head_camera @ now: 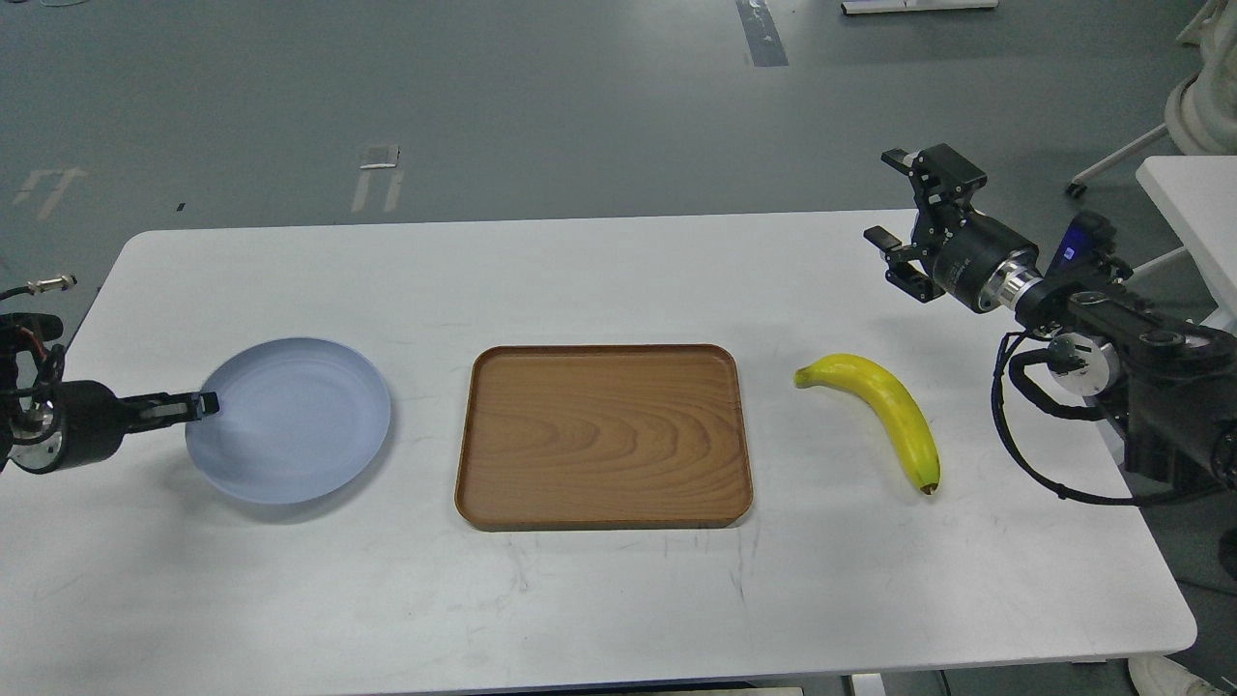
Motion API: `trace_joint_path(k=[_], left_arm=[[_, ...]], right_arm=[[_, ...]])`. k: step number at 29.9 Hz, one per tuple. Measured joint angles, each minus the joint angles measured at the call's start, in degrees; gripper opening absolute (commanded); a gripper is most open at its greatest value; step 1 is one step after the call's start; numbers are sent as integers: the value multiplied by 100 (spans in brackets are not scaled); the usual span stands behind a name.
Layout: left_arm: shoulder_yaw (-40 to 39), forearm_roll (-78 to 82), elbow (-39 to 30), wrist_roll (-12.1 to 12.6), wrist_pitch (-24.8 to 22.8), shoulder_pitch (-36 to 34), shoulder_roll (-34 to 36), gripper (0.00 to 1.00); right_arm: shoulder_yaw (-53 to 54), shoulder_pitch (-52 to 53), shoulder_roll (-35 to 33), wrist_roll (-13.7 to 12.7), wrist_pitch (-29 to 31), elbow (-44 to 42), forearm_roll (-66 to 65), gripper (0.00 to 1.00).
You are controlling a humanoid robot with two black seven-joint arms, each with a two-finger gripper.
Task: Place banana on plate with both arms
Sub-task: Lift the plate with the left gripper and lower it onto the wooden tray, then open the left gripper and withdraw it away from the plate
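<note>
The pale blue-lavender plate (290,420) is at the left of the white table, lifted a little above it, with a shadow under it. My left gripper (200,405) is shut on the plate's left rim and holds it up. The yellow banana (884,411) lies on the table right of the wooden tray, its dark tip toward the front. My right gripper (894,205) is open and empty, raised above the table's far right, well behind the banana.
A rectangular brown wooden tray (604,435) with nothing in it lies in the middle of the table (599,599). Another white table's corner (1193,198) stands at the far right. The grey floor lies beyond the table's back edge.
</note>
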Motion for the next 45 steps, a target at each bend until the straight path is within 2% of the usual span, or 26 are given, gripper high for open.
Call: trace_joint_path(k=[3, 8, 13, 22, 31, 37, 45], left_arm=[[-3, -282, -370, 0, -256, -477, 10, 0], [22, -350, -964, 4, -302, -1083, -143, 0], [36, -216, -1105, 263, -304, -1303, -1049, 0], [193, 351, -951, 688, -304, -1293, -2182, 0], [705, 363, -432, 780, -47, -1282, -2840, 0], [750, 355, -22, 914, 69, -1251, -3280, 0], [753, 345, 306, 1085, 95, -1134, -3521, 0]], right_arm=[[0, 5, -37, 0, 0, 2, 0, 100], [-1, 15, -107, 0, -1, 2, 0, 100], [-1, 24, -180, 0, 1, 6, 0, 100], [0, 93, -350, 0, 1, 21, 0, 100], [0, 113, -378, 0, 1, 28, 0, 100], [0, 113, -410, 0, 1, 54, 0, 100], [0, 104, -469, 0, 1, 60, 0, 100]])
